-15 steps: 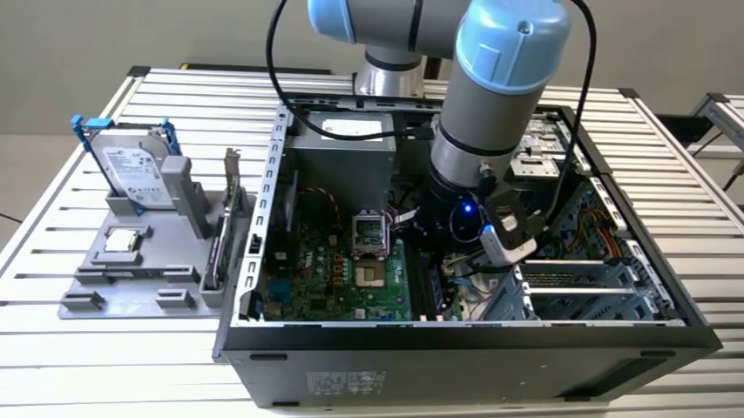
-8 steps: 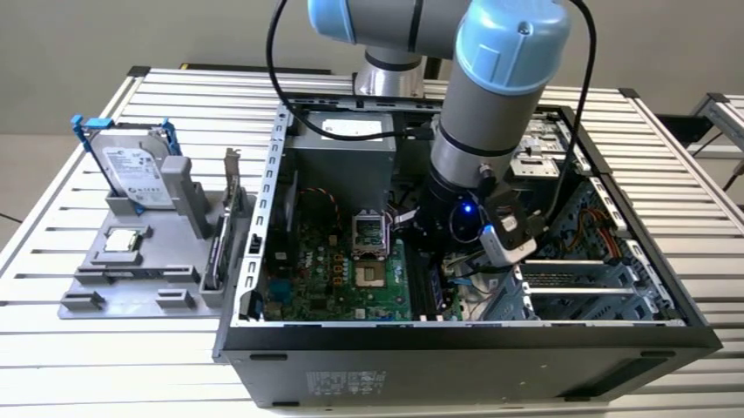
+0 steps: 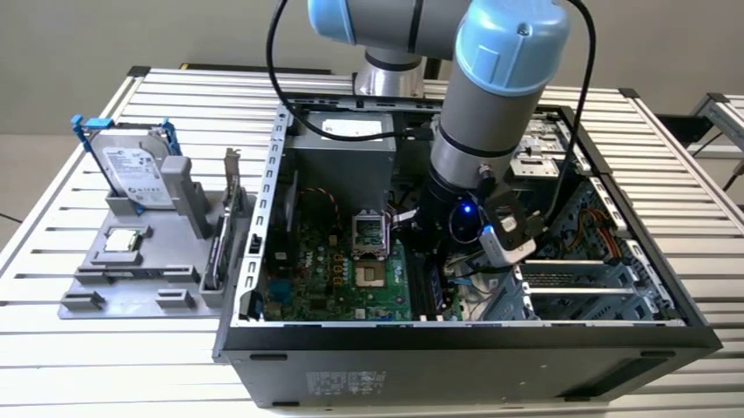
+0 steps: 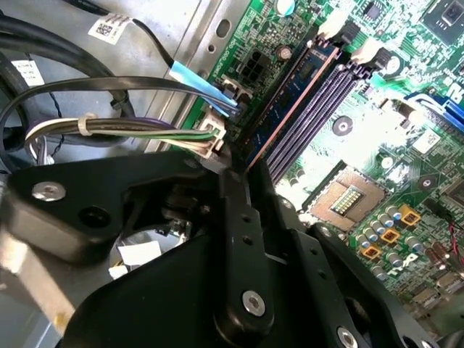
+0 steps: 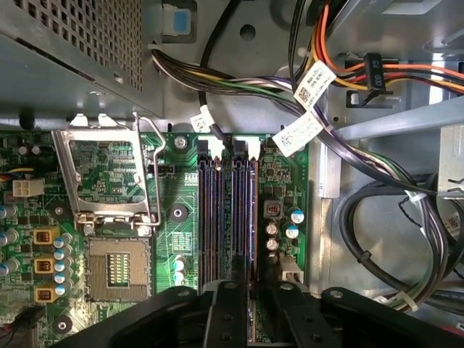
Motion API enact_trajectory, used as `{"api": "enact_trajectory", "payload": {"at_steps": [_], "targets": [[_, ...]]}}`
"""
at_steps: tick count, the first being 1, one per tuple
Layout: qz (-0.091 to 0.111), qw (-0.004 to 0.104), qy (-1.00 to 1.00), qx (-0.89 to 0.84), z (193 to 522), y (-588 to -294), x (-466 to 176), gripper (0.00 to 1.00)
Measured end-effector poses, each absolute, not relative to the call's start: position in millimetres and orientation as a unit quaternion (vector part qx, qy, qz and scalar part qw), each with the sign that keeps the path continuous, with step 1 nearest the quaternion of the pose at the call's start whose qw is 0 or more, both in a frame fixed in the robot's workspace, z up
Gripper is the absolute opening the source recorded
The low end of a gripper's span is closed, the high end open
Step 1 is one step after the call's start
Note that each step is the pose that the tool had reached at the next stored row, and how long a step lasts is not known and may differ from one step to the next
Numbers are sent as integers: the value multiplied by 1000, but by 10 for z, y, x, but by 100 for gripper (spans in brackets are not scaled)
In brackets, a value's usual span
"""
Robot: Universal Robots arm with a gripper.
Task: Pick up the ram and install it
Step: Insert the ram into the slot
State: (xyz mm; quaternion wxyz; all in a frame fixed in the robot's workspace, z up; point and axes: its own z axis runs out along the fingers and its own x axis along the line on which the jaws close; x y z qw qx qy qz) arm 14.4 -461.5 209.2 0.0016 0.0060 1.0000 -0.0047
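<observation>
The end effector [image 4: 243, 156] holds the ram [image 4: 290, 101] over its slot [image 5: 251, 217]; tilted, it could jam or bend.

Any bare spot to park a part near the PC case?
Slatted table in front of the grey fixture tray, and the strip beyond the case on the exterior view's right. Crowded: inside the case, where arm, claw, ram and cables sit.

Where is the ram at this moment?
The ram stands on edge in the memory slot nearest the case wall in the second wrist view, beside the empty slots, running out from the gripper.
</observation>
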Motion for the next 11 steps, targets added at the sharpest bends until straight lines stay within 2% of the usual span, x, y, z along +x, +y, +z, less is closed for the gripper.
{"api": "enact_trajectory", "payload": {"at_steps": [11], "targets": [[-5,1,1000,6,2124,-4616,144,100]]}}
